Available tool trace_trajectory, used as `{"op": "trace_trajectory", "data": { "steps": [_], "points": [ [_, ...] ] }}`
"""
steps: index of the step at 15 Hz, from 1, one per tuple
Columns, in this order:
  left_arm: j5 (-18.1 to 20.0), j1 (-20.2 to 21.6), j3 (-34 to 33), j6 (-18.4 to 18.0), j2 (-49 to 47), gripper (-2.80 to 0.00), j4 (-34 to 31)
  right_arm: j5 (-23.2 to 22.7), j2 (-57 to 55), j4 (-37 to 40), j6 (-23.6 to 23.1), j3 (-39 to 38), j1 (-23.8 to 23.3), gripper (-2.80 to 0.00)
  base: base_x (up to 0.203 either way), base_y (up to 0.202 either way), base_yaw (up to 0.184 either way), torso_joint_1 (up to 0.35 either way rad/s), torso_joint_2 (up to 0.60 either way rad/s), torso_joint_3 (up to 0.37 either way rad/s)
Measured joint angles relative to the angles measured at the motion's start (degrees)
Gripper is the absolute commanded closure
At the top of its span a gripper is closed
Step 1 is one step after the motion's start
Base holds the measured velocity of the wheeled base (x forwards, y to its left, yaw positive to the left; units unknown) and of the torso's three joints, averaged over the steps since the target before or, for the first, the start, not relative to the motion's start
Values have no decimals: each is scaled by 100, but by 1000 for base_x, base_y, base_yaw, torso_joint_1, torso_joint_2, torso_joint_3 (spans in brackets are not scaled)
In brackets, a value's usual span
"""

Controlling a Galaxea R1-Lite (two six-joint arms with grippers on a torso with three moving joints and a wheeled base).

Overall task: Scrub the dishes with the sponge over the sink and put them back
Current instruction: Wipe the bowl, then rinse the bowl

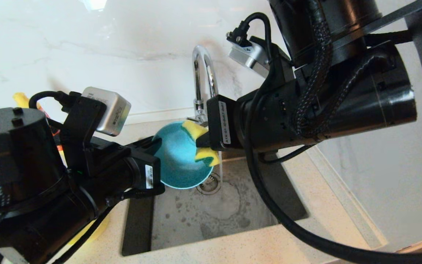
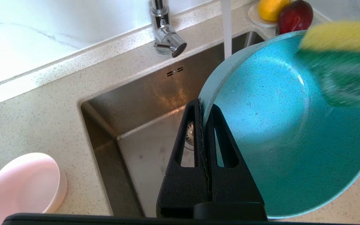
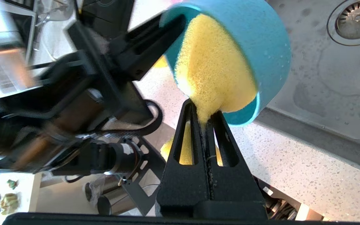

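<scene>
Head view: both arms reach in over the sink [image 1: 233, 216], a square steel basin with wet blotches on its floor and a round drain strainer [image 1: 209, 183] near the back. The left gripper [image 1: 151, 146] comes in from the left and has its jaws closed on the rim of the light blue bowl [image 1: 178, 161], which is held tilted above the basin with its hollow facing the right arm. The right gripper [image 1: 204, 142] comes in from the right, jaws closed on the sponge [image 1: 200, 143], whose yellow body shows above and below the fingers, pressed against the bowl's inner face. The curved chrome tap [image 1: 203, 79] stands behind them, and a thin stream of water [image 1: 219, 171] falls beside the bowl. Left wrist view: the two black fingers [image 2: 220, 153] pinch the blue bowl's edge between them, one inside, one outside; the sponge's green side lies against the upper inner wall. The pink bowl [image 2: 23, 187] sits on the speckled counter [image 2: 42, 125] just beside the sink. Beyond the basin's far corner a small white saucer [image 2: 255, 15] carries a yellow fruit [image 2: 270, 8] and a dark red fruit [image 2: 295, 17]. Right wrist view: the right fingers grip the sponge by a narrow pinched edge, and its yellow mass fills the mouth of the blue bowl; the left gripper's fingers clamp the bowl's opposite rim.
</scene>
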State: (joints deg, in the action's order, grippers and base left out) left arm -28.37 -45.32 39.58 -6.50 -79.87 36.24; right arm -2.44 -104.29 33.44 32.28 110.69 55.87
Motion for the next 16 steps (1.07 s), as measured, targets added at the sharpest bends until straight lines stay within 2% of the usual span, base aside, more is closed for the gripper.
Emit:
{"op": "trace_trajectory", "data": {
  "steps": [4, 6, 9, 11, 13, 16],
  "points": [
    [-16, 21, -48, 53, -52, 0, -35, -10, 293, 162, 13, -33, 85, 0, 0, 0, 0, 0, 0, 0],
    [-73, 67, -74, 219, -66, 0, -112, 1, 498, 264, 13, -35, 184, 0, 0, 0, 0, 0, 0, 0],
    [-88, 168, -27, 578, -56, 0, -767, 38, 811, 414, 9, -33, 245, 0, 0, 0, 0, 0, 0, 0],
    [-86, 222, 103, 1145, -45, 0, -1589, 51, 1026, 690, 13, -33, 234, 0, 0, 0, 0, 0, 0, 0],
    [-15, 279, 435, 1993, -64, 0, -2657, 55, 1240, 915, 31, -124, 171, 0, 0, 0, 0, 0, 0, 0],
    [409, 422, 1111, 3180, -258, 0, -4296, 153, 1474, 917, 33, -488, 46, 0, 0, 0, 0, 0, 0, 0]
  ]
}}
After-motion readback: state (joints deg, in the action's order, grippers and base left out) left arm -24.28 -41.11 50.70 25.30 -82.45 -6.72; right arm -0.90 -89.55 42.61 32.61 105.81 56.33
